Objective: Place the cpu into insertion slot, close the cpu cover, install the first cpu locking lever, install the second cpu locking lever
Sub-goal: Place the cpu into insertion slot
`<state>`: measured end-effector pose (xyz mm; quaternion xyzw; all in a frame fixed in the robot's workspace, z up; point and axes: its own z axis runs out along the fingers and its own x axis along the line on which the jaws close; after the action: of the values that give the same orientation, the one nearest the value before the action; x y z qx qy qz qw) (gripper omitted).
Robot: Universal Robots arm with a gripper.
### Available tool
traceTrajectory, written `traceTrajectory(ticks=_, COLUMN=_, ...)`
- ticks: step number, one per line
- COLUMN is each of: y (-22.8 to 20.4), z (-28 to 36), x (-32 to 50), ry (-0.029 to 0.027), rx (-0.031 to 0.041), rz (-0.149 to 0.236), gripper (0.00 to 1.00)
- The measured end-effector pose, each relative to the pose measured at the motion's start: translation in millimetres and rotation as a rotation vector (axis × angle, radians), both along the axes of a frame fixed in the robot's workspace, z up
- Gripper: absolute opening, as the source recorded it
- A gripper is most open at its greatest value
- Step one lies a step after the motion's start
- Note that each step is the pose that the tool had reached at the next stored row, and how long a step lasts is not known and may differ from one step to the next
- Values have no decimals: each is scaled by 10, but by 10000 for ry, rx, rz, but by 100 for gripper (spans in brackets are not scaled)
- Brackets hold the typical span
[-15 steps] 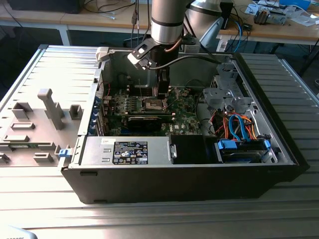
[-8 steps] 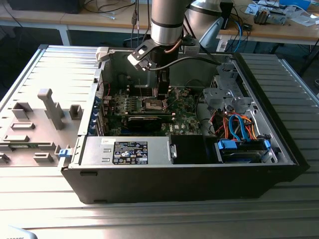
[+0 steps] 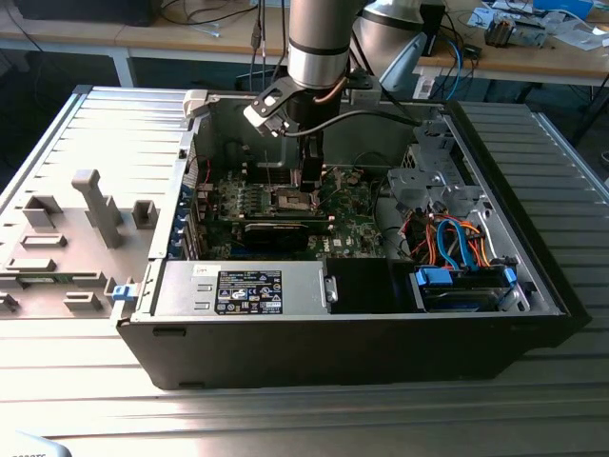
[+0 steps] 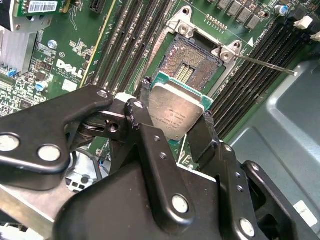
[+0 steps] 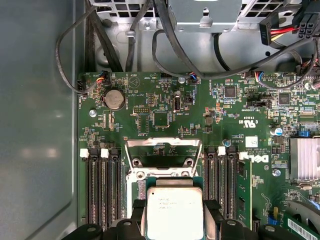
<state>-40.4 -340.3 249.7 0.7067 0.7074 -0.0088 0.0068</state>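
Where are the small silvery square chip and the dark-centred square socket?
small silvery square chip (image 4: 175,112): second wrist view, middle of its metal top.
dark-centred square socket (image 4: 195,60): second wrist view, bare pin field.

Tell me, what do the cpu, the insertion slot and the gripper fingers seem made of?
The cpu: brushed silvery-grey metal top, dull sheen, on a green board edge. The insertion slot: dark centre of fine glinting contacts, likely plastic with metal pins. The fingers: black, slightly glossy; plastic or coated metal, I cannot tell.
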Motion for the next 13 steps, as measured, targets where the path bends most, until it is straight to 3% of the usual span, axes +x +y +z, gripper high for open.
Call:
traceTrajectory(ticks=8, y=3, z=-15, x=0, ry=-2, rx=-12, rz=-1, gripper=54)
traceTrajectory(ticks=13, y=29, z=-25, x=-21, ry=0, rx=-15, rz=1, gripper=54)
